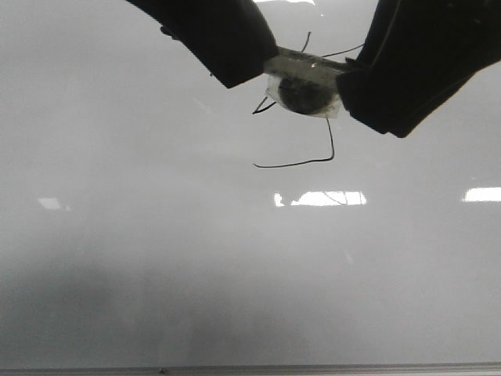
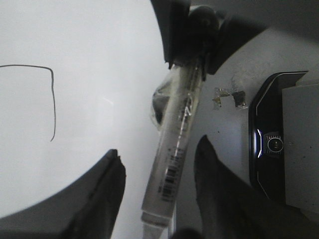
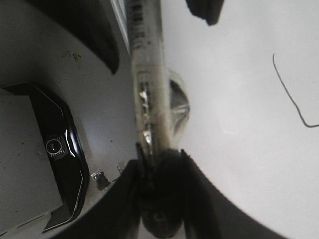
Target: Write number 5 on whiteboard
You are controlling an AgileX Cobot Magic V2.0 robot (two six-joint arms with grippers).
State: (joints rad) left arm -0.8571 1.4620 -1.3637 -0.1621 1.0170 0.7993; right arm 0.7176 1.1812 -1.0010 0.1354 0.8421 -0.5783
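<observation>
Thin black number 5 (image 1: pixel 301 145) on pale grey whiteboard (image 1: pixel 156 258).

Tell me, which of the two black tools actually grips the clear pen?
The right tool: its fingers pinch the pen's dark end. The left tool's fingers stand spread on either side of the pen, with gaps.
</observation>
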